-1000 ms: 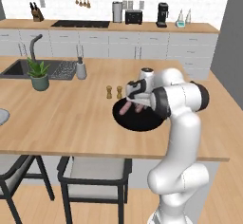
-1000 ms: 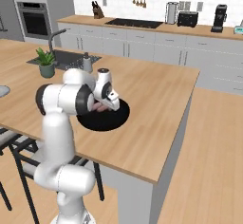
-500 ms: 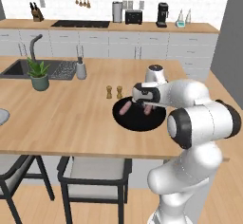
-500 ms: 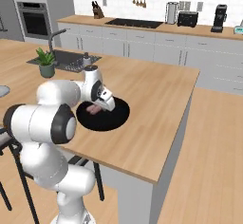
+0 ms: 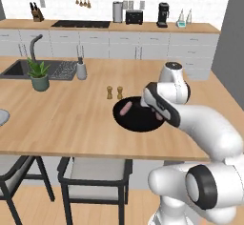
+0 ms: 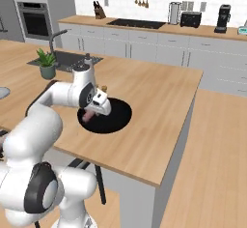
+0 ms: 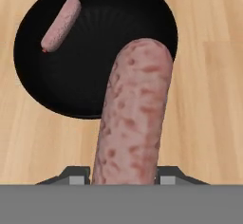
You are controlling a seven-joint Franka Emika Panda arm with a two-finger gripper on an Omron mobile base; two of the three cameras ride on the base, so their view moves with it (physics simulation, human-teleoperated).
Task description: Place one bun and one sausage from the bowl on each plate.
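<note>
Hand view: the claw (image 7: 123, 180) is clenched on one sausage (image 7: 133, 118), which rises from the bottom centre of the frame between the two dark fingertips (image 7: 76, 175), held near one end. Below it lies the bowl (image 7: 95, 90), glossy black, on the wooden table (image 7: 209, 99). A second sausage (image 7: 60, 23) rests inside the bowl at the upper left, well apart from the held one. No bun or plate can be made out here.

Left base view: the bowl (image 5: 131, 121) sits at frame centre with the loose sausage (image 5: 125, 108) near its left rim; two small shakers (image 5: 114, 92) stand just behind it.

Judgement: the sausage looks light, smooth, fairly firm and probably slippery. Held by the end, it may pivot or slide out; a mid-length grip would be steadier.
</note>
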